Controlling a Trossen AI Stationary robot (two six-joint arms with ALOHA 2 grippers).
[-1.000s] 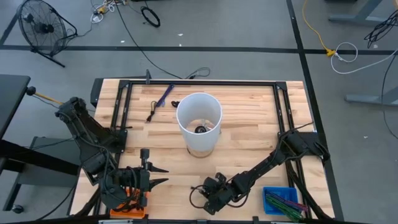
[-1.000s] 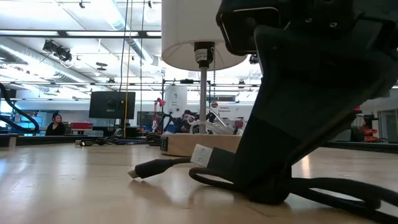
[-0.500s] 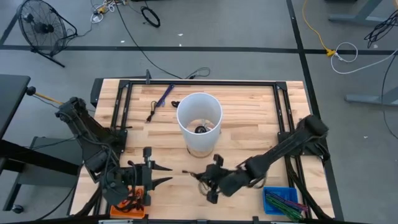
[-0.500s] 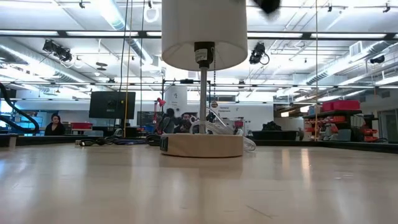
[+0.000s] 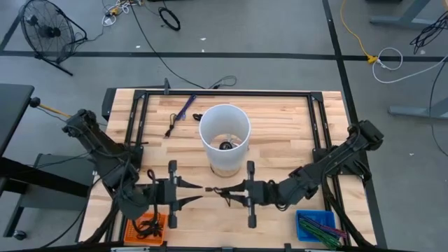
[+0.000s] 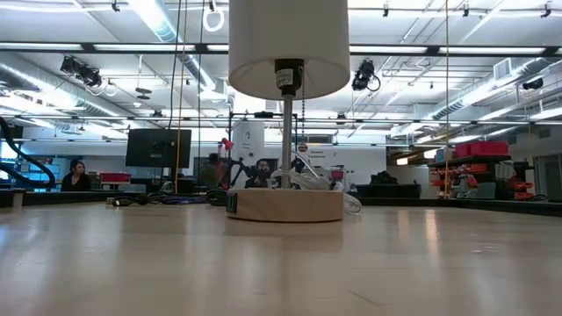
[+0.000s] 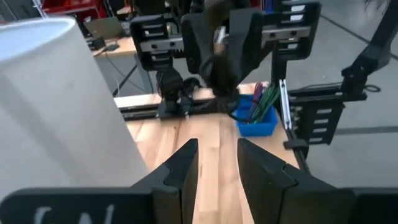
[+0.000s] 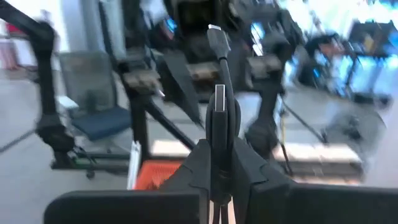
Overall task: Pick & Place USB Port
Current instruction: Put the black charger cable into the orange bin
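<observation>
A black USB cable (image 5: 218, 190) with a silver USB-A plug is in my right gripper (image 5: 229, 190), which is shut on it in the air in front of the lamp. Its plug end (image 8: 214, 34) points toward my left gripper (image 5: 196, 193). My left gripper is open, empty, and faces the plug from a short gap away. In the left wrist view my open left gripper (image 7: 214, 168) looks at the right gripper (image 7: 224, 59). The lamp, with its white shade (image 5: 224, 133), stands on its wooden base (image 6: 285, 204) at the table's middle. My right gripper pinches the black cable between its two fingers a little behind the plug, at the USB-A plug's black body. The fingers lie level and point toward the table's left, along the cable. The plug sticks out ahead of the fingertips, and the cable is lifted clear of the table.
A blue bin (image 5: 316, 225) of coloured sticks sits at the near right. An orange tray (image 5: 145, 228) with cords sits at the near left. A blue tool (image 5: 183, 108) and a black cord (image 5: 170, 129) lie at the far left. A black frame (image 5: 224, 94) rims the table.
My right gripper has risen from the table near its front edge with the black cable, gone toward the lamp and turned level, pointing at the left gripper. The cable has been lifted clear of the table. My left gripper has shifted toward the table's right.
</observation>
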